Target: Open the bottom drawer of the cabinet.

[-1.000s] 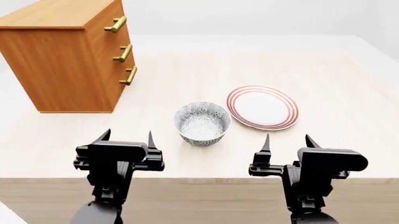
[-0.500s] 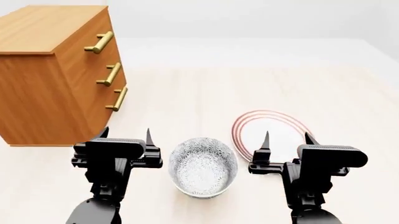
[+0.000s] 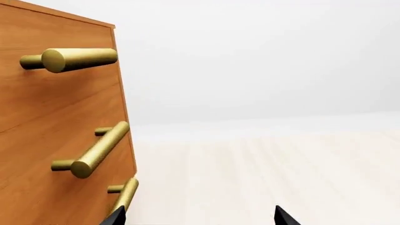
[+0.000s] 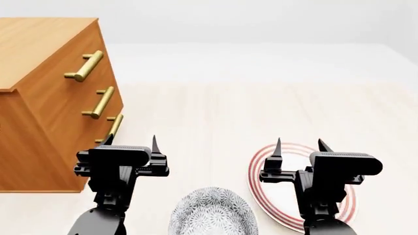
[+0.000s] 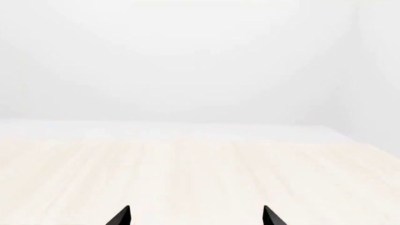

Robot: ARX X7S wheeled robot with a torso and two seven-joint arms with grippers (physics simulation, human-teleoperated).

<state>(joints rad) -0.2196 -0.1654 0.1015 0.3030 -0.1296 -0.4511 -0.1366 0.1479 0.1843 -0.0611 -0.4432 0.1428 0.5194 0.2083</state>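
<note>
- left tool [image 4: 130, 140] sits lower left in the head view, prongs spread wide, holding nothing, touching nothing
- right tool [image 4: 298, 143] at lower right, same deal: spread apart, empty, hovering over the striped plate [image 4: 261, 188]
- cabinet [image 4: 36, 98] fills the upper left, standing on the bench [image 4: 216, 112]
- bottom drawer [image 4: 104, 142] looks shut, its handle [image 4: 115, 126] just beyond the left tool's tip
- patterned bowl [image 4: 212, 218] at bottom centre

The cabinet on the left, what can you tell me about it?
The cabinet is a boxy chest of orange-brown wood with a flat top, standing upright on the pale table. Its front carries three stacked drawers, all shut, each with a brass bar handle. The bottom drawer sits just beyond the left end effector, which is open and not touching it.
</note>
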